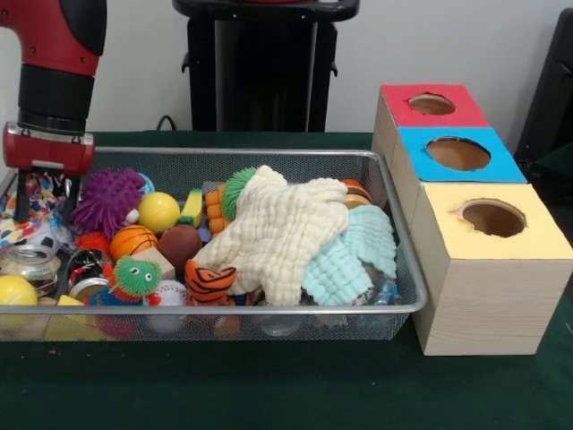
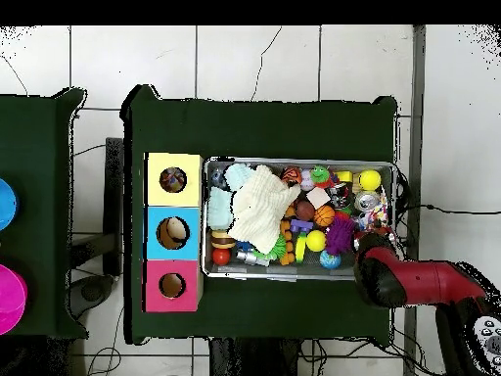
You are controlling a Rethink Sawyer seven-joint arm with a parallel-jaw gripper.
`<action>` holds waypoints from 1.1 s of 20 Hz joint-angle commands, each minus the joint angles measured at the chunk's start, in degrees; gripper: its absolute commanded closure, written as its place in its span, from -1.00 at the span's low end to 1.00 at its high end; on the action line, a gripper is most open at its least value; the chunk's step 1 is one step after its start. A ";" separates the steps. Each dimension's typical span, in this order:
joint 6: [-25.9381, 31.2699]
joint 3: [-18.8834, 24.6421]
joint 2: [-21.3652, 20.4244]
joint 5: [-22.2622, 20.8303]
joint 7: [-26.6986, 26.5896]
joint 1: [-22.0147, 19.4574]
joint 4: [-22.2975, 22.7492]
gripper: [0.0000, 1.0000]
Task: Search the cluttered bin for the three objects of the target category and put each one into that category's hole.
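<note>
The wire mesh bin [image 1: 224,309] is full of toys and cloths; it also shows in the overhead view [image 2: 294,162]. A polka-dot cloth [image 1: 38,190] lies bunched at the bin's left end, and in the overhead view [image 2: 383,208] at the right end. My gripper [image 1: 45,208] hangs over that cloth, open, with one finger on each side of it. In the overhead view my arm [image 2: 391,279] covers the gripper. The yellow-topped hole [image 1: 492,218] is on the nearest box, right of the bin; it also shows in the overhead view [image 2: 173,179]. No other polka-dot cloth shows.
A cream waffle cloth [image 1: 277,233] and a mint waffle cloth [image 1: 349,255] cover the bin's middle and right. Balls, a purple spiky toy [image 1: 107,199] and a drink can [image 1: 31,264] crowd the left. Blue-topped [image 1: 457,154] and red-topped [image 1: 431,104] holes lie behind the yellow one.
</note>
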 commanded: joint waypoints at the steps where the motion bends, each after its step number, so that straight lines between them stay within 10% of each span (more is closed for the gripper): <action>1: 5.96 1.15 3.11 -2.20 -2.08 -1.95 -4.27 -1.00; 22: 10.26 7.79 2.55 -2.28 -9.17 -7.87 -4.42 -1.00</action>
